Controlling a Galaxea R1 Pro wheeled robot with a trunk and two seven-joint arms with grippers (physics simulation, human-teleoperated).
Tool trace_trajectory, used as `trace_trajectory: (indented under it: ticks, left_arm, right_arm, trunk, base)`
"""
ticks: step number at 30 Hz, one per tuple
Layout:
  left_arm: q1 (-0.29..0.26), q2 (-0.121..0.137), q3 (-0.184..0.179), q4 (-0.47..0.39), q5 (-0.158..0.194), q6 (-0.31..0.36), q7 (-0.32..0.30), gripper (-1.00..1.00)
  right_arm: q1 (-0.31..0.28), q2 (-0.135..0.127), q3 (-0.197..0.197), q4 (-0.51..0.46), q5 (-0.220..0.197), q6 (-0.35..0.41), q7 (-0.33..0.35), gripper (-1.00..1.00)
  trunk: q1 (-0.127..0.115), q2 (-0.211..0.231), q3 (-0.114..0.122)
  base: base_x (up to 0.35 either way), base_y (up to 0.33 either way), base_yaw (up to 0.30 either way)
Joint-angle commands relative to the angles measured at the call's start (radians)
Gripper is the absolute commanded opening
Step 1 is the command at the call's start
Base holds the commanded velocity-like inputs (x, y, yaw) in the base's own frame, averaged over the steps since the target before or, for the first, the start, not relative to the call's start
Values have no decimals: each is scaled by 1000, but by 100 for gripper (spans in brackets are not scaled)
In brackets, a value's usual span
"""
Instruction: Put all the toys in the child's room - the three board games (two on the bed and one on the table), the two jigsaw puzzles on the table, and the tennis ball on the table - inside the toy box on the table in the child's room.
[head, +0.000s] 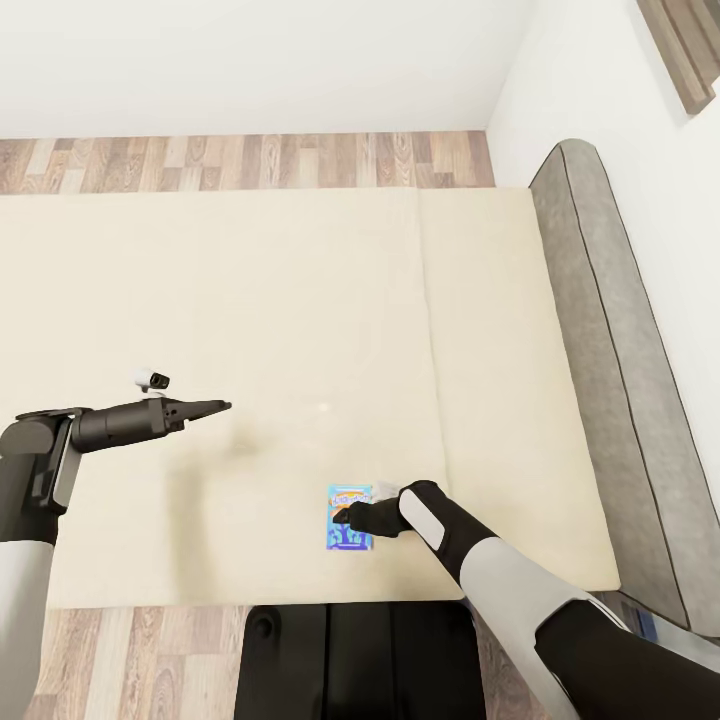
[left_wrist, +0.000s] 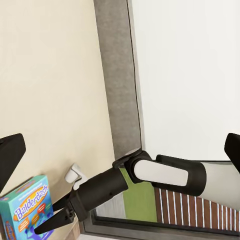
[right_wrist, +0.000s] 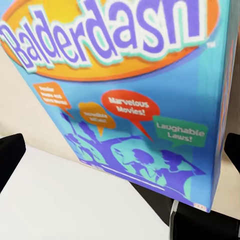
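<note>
A thin, flat, bright blue board game box (head: 349, 517) with an orange oval and purple "Balderdash" lettering on its cover is lying on the plain beige mattress of the low wide bed (head: 300, 330), near the bed's front edge and just ahead of the robot's black base (head: 350, 660). Speech-bubble labels in orange, red and green and purple figure silhouettes are showing beneath the title in the right wrist view (right_wrist: 125, 85). In the head view the box's long axis is running from the near edge of the bed toward the far edge, with the title end pointing away from the robot.

The right gripper (head: 347, 517) is resting at the box's right edge; its dark fingers are appearing to sit over the cover, though whether they are clamping it I cannot tell. The left gripper (head: 215, 407) is hovering above bare mattress, well apart from the box, its jaws wide open, fingers far apart. The grey padded headboard (head: 610, 380) is running along the white wall.
</note>
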Motion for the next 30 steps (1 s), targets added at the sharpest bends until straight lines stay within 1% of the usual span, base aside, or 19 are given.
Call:
trace_trajectory:
  ticks: [1, 22, 30]
  left_arm:
    - [0, 1, 0, 0, -1, 11, -4, 100]
    - [0, 0, 0, 0, -1, 11, -4, 100]
    - [0, 1, 0, 0, -1, 11, -4, 100]
  right_arm:
    - [-1, 0, 2, 0, 7, 2, 6, 100]
    - [-1, 0, 2, 0, 7, 2, 6, 100]
    - [-1, 0, 15, 0, 7, 2, 6, 100]
  trunk:
    - [1, -2, -1]
    - [1, -2, -1]
    - [1, -2, -1]
  base:
    - [0, 0, 0]
    - [6, 27, 0]
    - [0, 15, 0]
